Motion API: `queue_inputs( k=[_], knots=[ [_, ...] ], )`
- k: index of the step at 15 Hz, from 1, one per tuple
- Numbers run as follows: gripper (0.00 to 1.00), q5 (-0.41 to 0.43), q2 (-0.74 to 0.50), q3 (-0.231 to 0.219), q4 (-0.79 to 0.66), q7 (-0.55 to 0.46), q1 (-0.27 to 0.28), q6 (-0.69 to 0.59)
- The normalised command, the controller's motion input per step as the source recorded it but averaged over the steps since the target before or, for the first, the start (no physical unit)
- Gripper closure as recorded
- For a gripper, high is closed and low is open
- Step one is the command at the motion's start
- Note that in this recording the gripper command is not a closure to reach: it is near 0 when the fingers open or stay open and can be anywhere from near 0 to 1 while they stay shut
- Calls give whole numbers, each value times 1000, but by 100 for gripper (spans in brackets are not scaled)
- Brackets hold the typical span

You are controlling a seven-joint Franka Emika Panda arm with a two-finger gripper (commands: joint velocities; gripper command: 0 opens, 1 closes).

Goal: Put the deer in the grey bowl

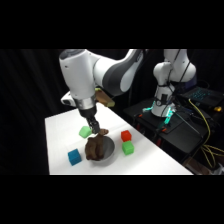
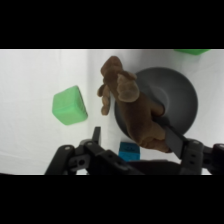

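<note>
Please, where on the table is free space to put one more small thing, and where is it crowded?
Free: the far table behind the green block, and the near-right corner past the other green block. Crowded: around the grey bowl, with the deer, blue block, red block.

The deer (image 2: 131, 107) is a small dark brown toy animal with a soft, rounded body, a lumpy head and short stubby legs. In the wrist view it lies stretched over the rim of the grey bowl (image 2: 180, 87), with its head and front legs outside the rim and its body over the inside. The grey bowl is round and smooth, dark inside, and stands upright on the table. In the side view the deer (image 1: 93, 149) covers the left part of the bowl (image 1: 108, 148).
</note>
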Motion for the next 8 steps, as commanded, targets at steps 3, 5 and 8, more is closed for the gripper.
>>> queue_inputs(
  k=[3,5,8],
  knots=[
    [0,147,-306,74,366,-155,-95,-701],
    [0,148,-180,61,337,-70,-117,-570],
    [0,150,-159,60,161,-74,-129,-350]
  ],
)
